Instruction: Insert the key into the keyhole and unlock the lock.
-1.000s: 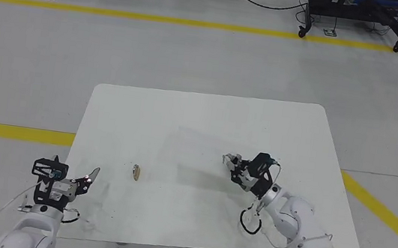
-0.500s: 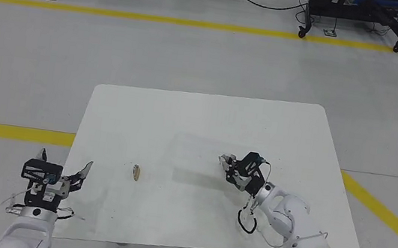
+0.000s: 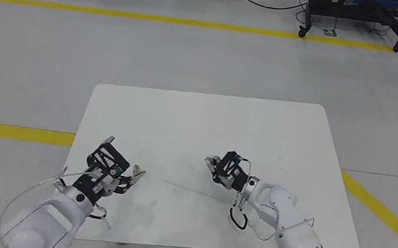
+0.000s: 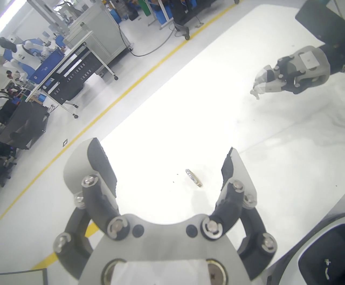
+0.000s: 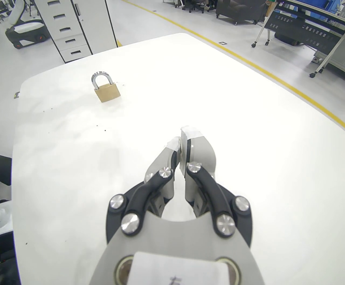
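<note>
Your left gripper [image 4: 161,145] hangs high over the table [image 3: 185,115] with its jaws spread wide and nothing in them. The lock [image 4: 193,178] appears to stand on its base well below the two fingers, shackle up, nearer one finger than the other. Centre it in the gap before you close, or the nearer pad will probably tip it over. Take the brass body by its flat faces, not the shackle, and leave the underside bare, since that is likely where the keyhole sits.

Your right gripper [image 5: 181,137] is over the middle of the table, well apart from the lock, with its jaws pressed together. Whether the key is pinched between them is too small to tell, so check this first. Hold that arm back until the lock is gripped firmly and turned to face it.
</note>
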### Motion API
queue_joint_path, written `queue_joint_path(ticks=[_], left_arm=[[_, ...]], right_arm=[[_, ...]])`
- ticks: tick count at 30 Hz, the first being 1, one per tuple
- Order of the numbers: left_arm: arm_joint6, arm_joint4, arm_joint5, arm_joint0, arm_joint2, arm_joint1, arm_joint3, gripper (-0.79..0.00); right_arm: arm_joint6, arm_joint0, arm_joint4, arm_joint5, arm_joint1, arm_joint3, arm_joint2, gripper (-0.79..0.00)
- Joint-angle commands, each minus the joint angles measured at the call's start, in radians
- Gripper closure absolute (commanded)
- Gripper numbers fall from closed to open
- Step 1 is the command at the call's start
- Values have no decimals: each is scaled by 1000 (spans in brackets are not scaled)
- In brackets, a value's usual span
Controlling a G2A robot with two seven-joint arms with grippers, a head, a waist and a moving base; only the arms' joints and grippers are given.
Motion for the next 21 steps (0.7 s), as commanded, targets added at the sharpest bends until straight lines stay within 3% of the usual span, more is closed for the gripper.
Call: queue_joint_path(ticks=[1,5,11,19,21], left_arm=[[-37,33,19,-40,82,-7,12,-785],[-49,22,45,-78,154,-17,42,-785],[-54,-5,55,-91,167,-21,63,-785],[-47,-15,54,-89,169,-21,62,-785],[-15,-152,31,-72,152,-23,60,-785]], right_arm=[[-39,-2,27,-17,1,13,11,0],[-95,-13,179,-97,3,28,53,0],[-55,-43,439,-276,15,30,113,0],[-24,-66,463,-240,23,-1,147,0],[-24,-66,463,-240,23,-1,147,0]])
